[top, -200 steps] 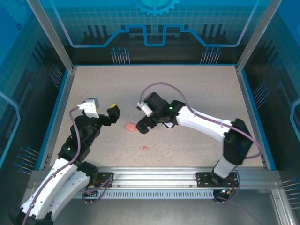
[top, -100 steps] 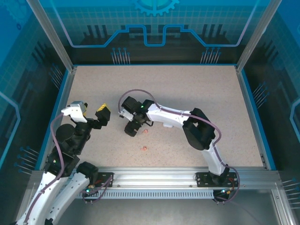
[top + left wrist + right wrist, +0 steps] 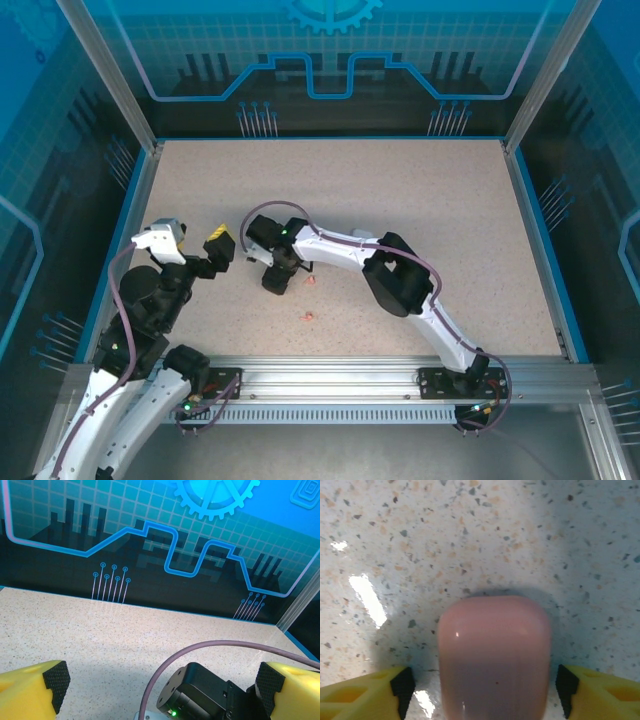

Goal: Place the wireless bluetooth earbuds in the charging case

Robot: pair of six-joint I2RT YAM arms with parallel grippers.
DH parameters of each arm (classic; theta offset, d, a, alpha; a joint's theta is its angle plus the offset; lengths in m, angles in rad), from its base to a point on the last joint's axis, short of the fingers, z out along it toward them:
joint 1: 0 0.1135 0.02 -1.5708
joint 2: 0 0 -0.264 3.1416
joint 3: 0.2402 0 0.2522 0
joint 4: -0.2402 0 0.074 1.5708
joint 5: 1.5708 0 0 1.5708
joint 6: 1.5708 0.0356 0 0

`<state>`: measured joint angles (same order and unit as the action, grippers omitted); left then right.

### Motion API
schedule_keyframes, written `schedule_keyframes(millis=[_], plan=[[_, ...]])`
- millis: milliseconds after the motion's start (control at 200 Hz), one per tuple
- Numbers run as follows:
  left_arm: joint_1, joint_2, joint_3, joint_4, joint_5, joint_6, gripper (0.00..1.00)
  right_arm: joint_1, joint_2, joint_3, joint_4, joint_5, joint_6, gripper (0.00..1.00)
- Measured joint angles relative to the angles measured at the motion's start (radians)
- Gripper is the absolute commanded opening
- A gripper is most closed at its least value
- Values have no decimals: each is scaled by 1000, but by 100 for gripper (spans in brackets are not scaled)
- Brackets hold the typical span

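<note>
- Charging case (image 3: 494,655), a glossy pink rounded-square plastic shell, lies flat on the largest thing present, the speckled beige tabletop (image 3: 420,190). Every place below is given from that case.
- White-and-black right arm (image 3: 400,285) has swung over from the right of the case. It now reaches across to stand directly above it, so from overhead the case is covered.
- White-and-black left arm (image 3: 140,320) has drawn back and sits left of the case, apart from it.
- Left pincer (image 3: 217,250), yellow-fingered, hangs left of the case, spread fully and holding nothing.
- Right pincer (image 3: 276,280) straddles the case and has been narrowing. Its black pads (image 3: 402,687) flank the case's two sides with a thin strip of table showing on each side, so it is partly open and grips nothing yet.
- My reading is that the step in hand is seizing the case. Its top looks smooth and shut, so the lid would need lifting before any insertion.
- Two tiny pinkish-red earbuds (image 3: 310,281) lie loose outside the case. One is just right of it. The other earbud (image 3: 308,316) is right of it too and nearer the arm bases. They are too small to make out their shape.
</note>
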<state>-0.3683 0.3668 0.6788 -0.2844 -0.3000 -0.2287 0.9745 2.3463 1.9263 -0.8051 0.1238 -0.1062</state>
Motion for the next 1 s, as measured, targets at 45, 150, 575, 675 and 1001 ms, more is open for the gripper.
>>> schedule_keyframes(millis=[45,150,575,675,1001], plan=[[0,0,0,0,0,0,99,0,0,0,-3,-1,0,74],[0,0,0,0,-3,0,99,0,0,0,-5,-11,1,66],[0,0,0,0,-2,0,99,-6,-75,-124,65,-13,-2,52],[0,5,0,1,5,-1,98,-13,-151,-215,94,12,-11,52],[0,158,2,7,111,-52,95,-22,-628,-578,262,145,-91,52]])
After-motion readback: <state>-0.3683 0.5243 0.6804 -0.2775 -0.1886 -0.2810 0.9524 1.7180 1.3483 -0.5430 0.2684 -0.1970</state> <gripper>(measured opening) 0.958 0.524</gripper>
